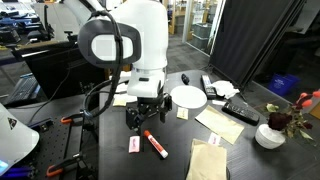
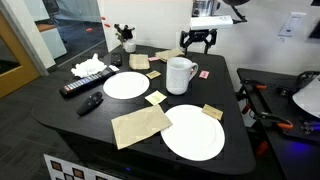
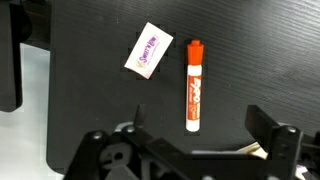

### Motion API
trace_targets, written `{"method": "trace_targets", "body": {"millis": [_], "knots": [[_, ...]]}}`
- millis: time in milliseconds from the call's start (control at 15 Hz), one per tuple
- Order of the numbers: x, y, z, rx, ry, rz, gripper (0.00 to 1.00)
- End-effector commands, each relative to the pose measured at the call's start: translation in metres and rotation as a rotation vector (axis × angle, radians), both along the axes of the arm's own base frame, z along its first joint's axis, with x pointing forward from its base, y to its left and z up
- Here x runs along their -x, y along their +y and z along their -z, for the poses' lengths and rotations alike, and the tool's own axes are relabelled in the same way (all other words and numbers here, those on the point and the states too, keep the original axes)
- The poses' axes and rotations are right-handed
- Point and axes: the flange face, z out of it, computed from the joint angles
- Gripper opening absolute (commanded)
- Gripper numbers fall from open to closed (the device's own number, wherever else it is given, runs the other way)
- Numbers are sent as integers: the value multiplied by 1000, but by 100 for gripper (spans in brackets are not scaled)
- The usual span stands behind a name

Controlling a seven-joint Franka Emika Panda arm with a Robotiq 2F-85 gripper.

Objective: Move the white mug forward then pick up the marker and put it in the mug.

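The red marker (image 3: 193, 85) with a white end lies flat on the black table, lengthwise in the wrist view; it also shows in an exterior view (image 1: 155, 144). My gripper (image 3: 199, 119) is open and empty, hovering above the marker's white end, one finger on each side. It shows in both exterior views (image 1: 143, 113) (image 2: 197, 42). The white mug (image 2: 181, 74) stands upright near the table's middle, in front of the gripper and apart from it. In the exterior view that shows the marker, the mug is hidden.
A small white sweetener packet (image 3: 149, 50) lies beside the marker. Two flat white plates (image 2: 127, 85) (image 2: 194, 132), a brown napkin (image 2: 140, 125), a remote (image 2: 80, 86) and crumpled tissue (image 2: 88, 67) lie on the table. A low white flower pot (image 1: 269, 136) sits by the edge.
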Motion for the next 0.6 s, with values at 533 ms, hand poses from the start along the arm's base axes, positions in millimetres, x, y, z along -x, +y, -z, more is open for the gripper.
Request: {"method": "trace_targets", "body": {"millis": [533], "knots": [[-14,-7,59,32,-5,48,100]]}}
